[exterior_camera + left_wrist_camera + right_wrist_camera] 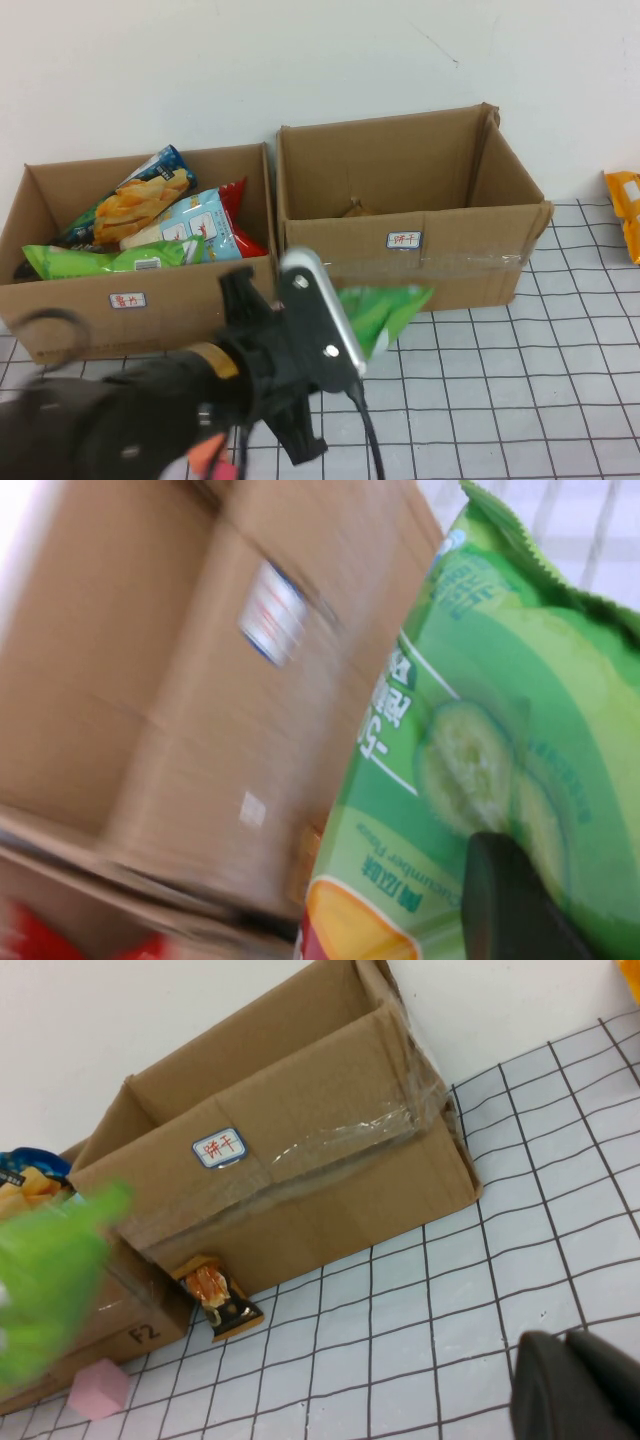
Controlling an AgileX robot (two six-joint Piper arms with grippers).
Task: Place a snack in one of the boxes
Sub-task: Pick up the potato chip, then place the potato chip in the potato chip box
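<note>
My left gripper [357, 338] is shut on a green cucumber-flavour snack bag [388, 308] and holds it in the air in front of the gap between the two cardboard boxes. The left box [60, 310] holds several snack bags. The right box [450, 262] shows only a small brown thing [354, 208] at its bottom. In the left wrist view the green bag [480, 730] fills the right half of the frame, with one dark finger [510, 900] pressed on it. My right gripper [575, 1385] is shut and empty over the grid table, right of the right box [300, 1180].
An orange snack bag [624, 210] lies at the far right table edge. A small orange-and-black packet [220, 1302] leans against the right box's front, and a pink block [98, 1388] lies near the left box. The green bag shows blurred in the right wrist view [50, 1270].
</note>
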